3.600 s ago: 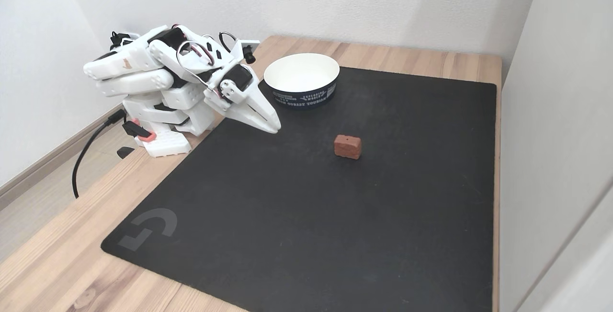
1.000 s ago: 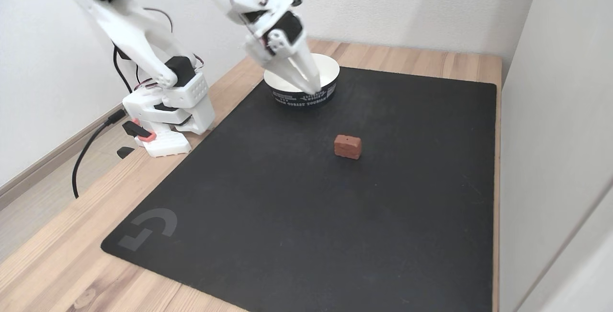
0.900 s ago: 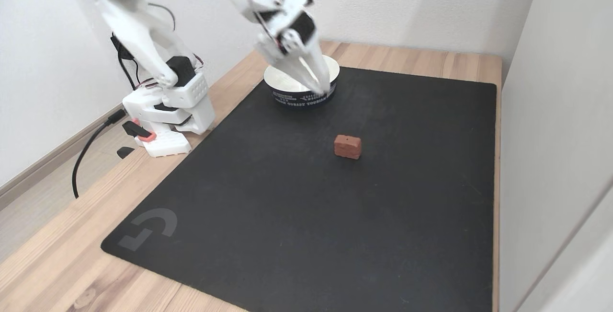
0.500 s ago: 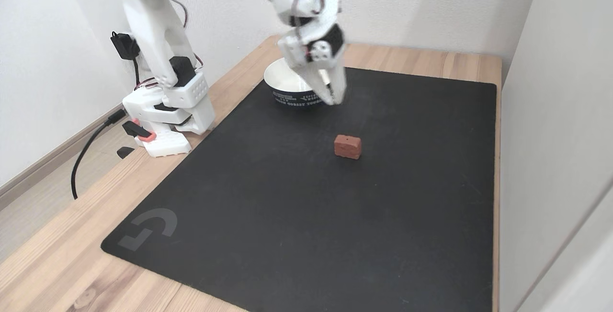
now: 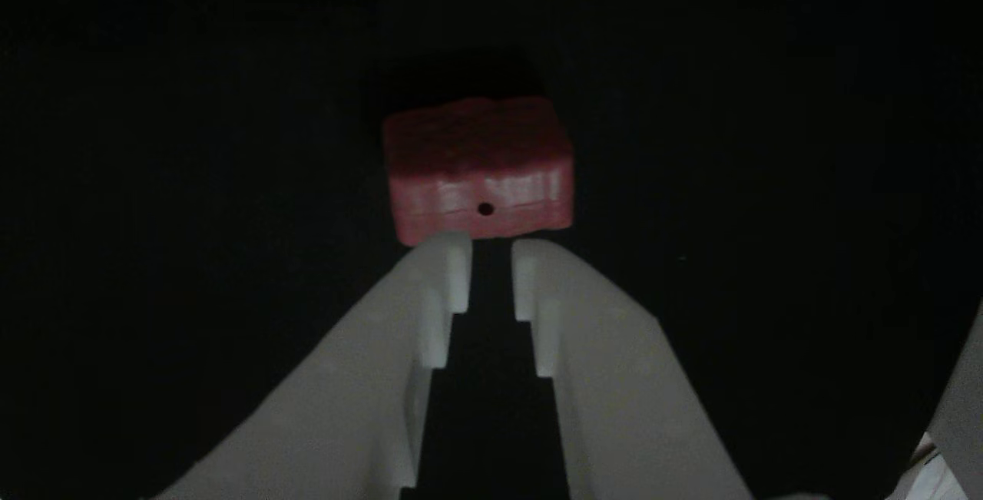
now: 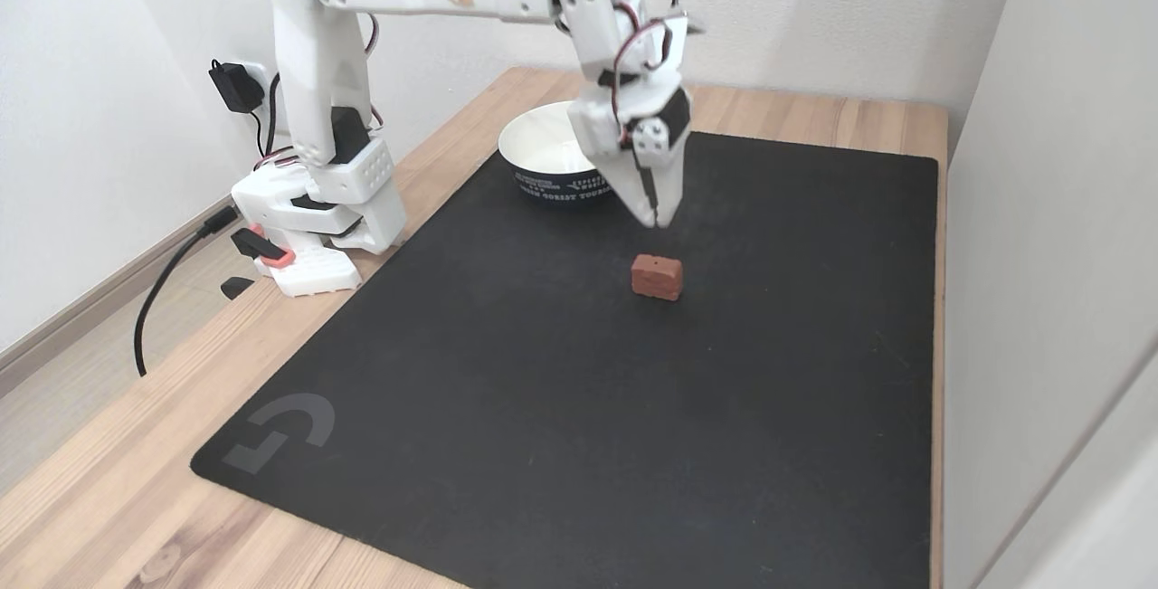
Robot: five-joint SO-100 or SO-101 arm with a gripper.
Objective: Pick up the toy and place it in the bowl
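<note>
Near the centre of the fixed view, slightly right of the middle, the toy [image 6: 657, 276] sits flat on the black mat [image 6: 561, 408] that covers most of the wooden worktop [image 6: 109, 498], with the gripper [image 6: 659, 220] hanging just above it and apart from it. Its fingers [image 5: 441, 285] are nearly together, with only a narrow slot between the tips and nothing held; in the other view the tips point at the toy's [image 5: 480, 170] near face, which carries a tiny black hole. The block looks small, light and stiff, and its grooved, rough-looking sides should give the fingers some bite, so slipping seems unlikely; being so light, it could be nudged or tipped over by a finger that lands on top of it. The two short end faces, left and right in the other view, look the best place to pinch, and the fingers would have to spread wider than the block first. The bowl [image 6: 541, 144] stands on the mat's far edge, upper centre of the fixed view, partly behind the wrist. Counted: one toy, one bowl, one arm, one mat.
</note>
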